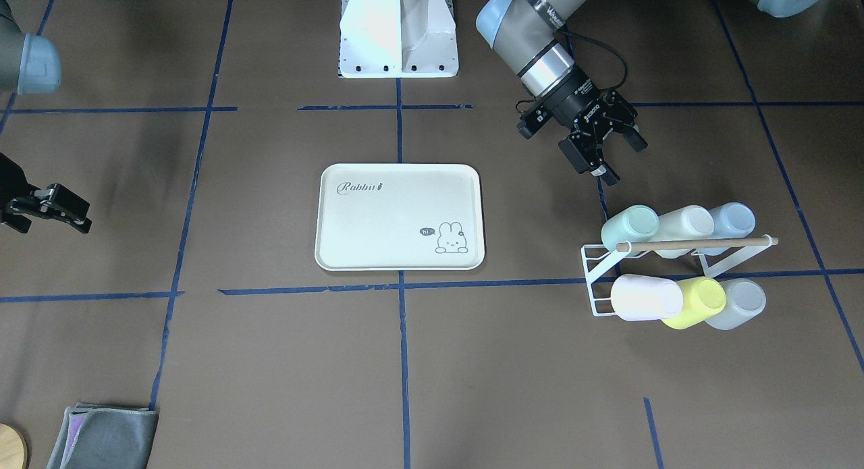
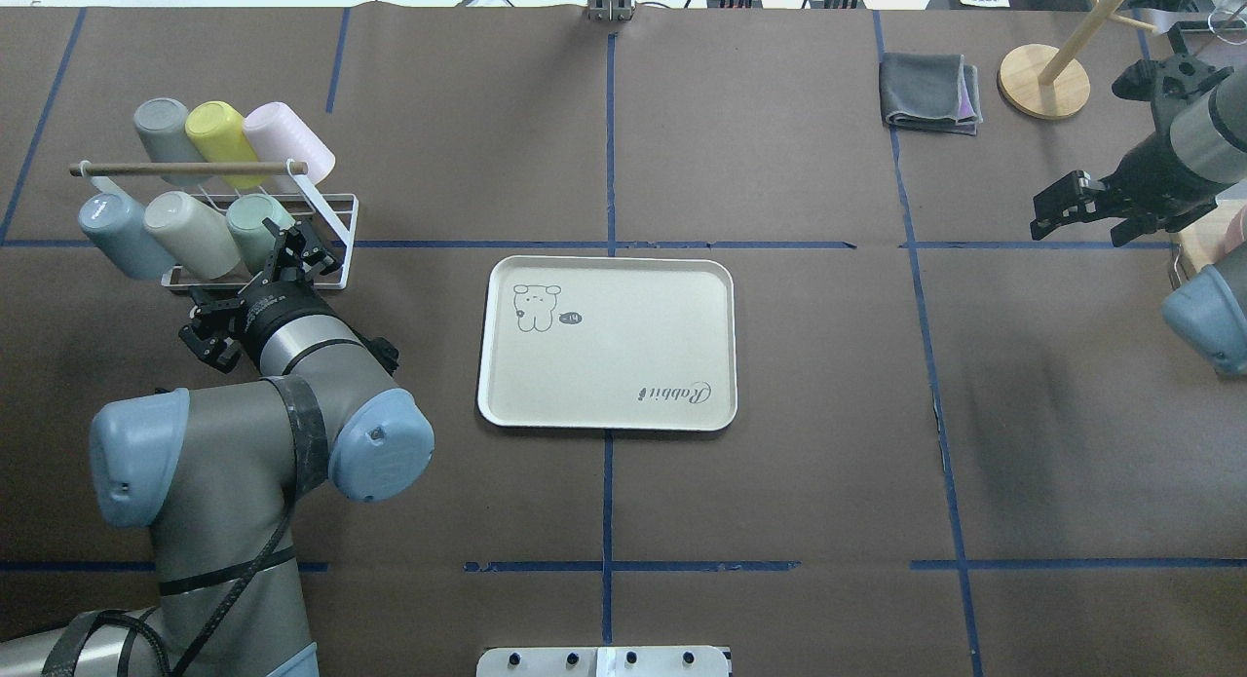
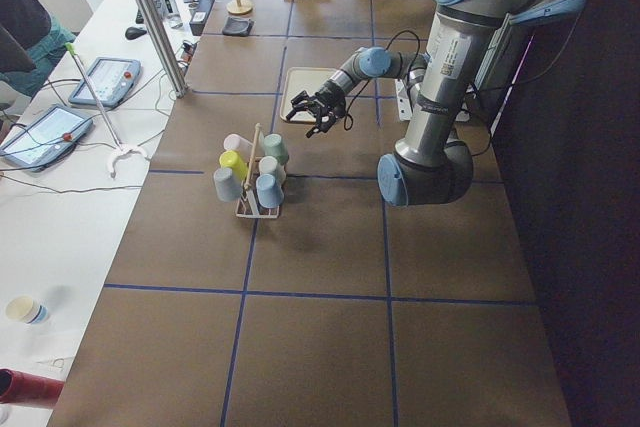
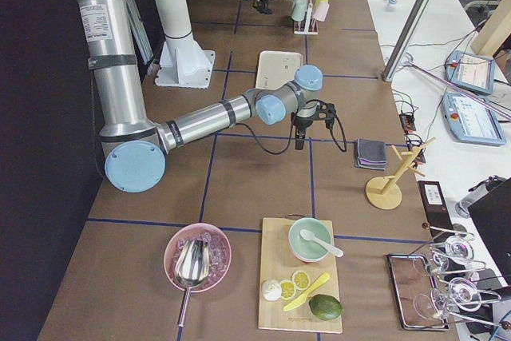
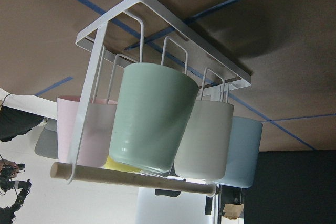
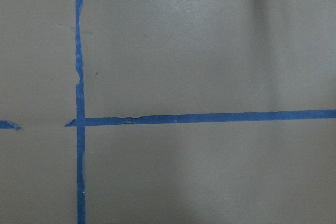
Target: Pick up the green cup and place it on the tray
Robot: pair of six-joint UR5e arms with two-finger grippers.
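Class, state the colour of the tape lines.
Blue; tape lines show best in the right wrist view.

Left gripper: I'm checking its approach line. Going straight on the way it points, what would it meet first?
The left gripper would most likely meet the green cup on the rack, centred in its wrist view; depth is unclear.

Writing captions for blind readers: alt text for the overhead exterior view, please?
Left arm's open pincer is poised close to a pale mint-green plastic cup on a white wire rack; a cream rectangular tray sits bare at mid-table.
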